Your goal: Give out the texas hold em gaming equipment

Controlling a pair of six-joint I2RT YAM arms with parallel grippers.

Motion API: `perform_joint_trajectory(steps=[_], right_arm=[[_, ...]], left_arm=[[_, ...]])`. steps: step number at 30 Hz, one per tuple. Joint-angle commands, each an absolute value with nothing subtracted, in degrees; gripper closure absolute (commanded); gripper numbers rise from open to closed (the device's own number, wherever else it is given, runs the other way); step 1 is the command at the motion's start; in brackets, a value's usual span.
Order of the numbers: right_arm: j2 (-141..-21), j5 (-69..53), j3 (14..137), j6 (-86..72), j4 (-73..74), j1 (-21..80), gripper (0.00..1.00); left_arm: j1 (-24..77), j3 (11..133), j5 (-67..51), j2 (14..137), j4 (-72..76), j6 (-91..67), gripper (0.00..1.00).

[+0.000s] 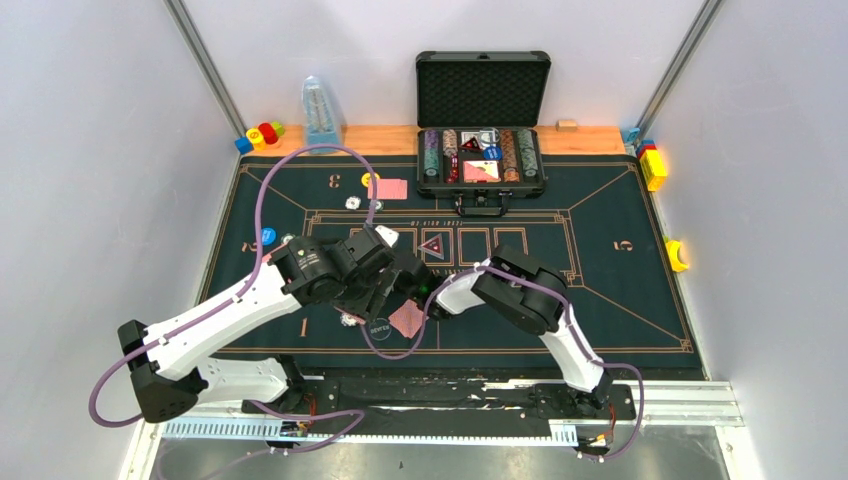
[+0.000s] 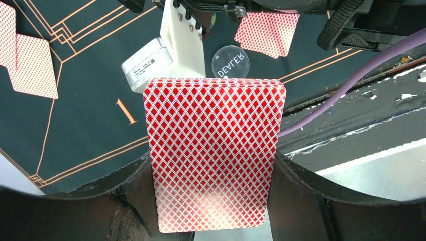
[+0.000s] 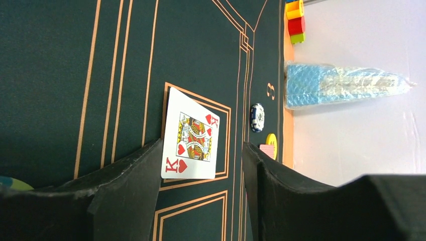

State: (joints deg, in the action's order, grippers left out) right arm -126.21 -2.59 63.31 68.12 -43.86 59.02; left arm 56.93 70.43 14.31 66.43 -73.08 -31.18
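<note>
My left gripper (image 2: 213, 201) is shut on a deck of red-backed cards (image 2: 213, 150), held above the mat near the "1" mark; it shows in the top view (image 1: 388, 292) too. A clear dealer button (image 2: 230, 61) and a red-backed card (image 2: 266, 32) lie beyond the deck. My right gripper (image 3: 201, 168) is open, with its jaws wide apart and nothing between them. It hovers low, right beside the left gripper (image 1: 428, 285). A face-up king of hearts (image 3: 192, 135) lies in an orange box on the mat just past its fingers.
The open black case (image 1: 482, 150) with chip rows stands at the back. A pink card (image 1: 390, 188), yellow disc (image 1: 370, 179), blue disc (image 1: 268, 236) and a chip (image 1: 353, 203) lie on the green mat (image 1: 620, 290). Toy blocks (image 1: 260, 134) and a blue bottle (image 1: 320, 112) stand far left.
</note>
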Motion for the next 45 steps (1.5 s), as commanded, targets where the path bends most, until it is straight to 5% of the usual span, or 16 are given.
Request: perform_joint_trajectory(steps=[1, 14, 17, 45], right_arm=[[-125.09, -6.9, 64.11, 63.3, -37.31, 57.25, 0.4], [-120.4, -15.81, 60.85, 66.49, -26.53, 55.61, 0.35], [-121.32, -16.3, 63.67, 65.43, -21.17, 55.1, 0.25], [-124.8, -27.7, 73.54, 54.43, -11.35, 49.61, 0.24]], left_arm=[[56.78, 73.26, 15.47, 66.56, -73.04, -31.0, 1.0], [56.78, 73.63, 15.48, 67.31, -72.9, -30.49, 1.0], [56.78, 73.65, 15.47, 67.28, -72.8, -30.49, 1.0], [56.73, 73.86, 15.66, 67.7, -72.9, -30.15, 1.0]])
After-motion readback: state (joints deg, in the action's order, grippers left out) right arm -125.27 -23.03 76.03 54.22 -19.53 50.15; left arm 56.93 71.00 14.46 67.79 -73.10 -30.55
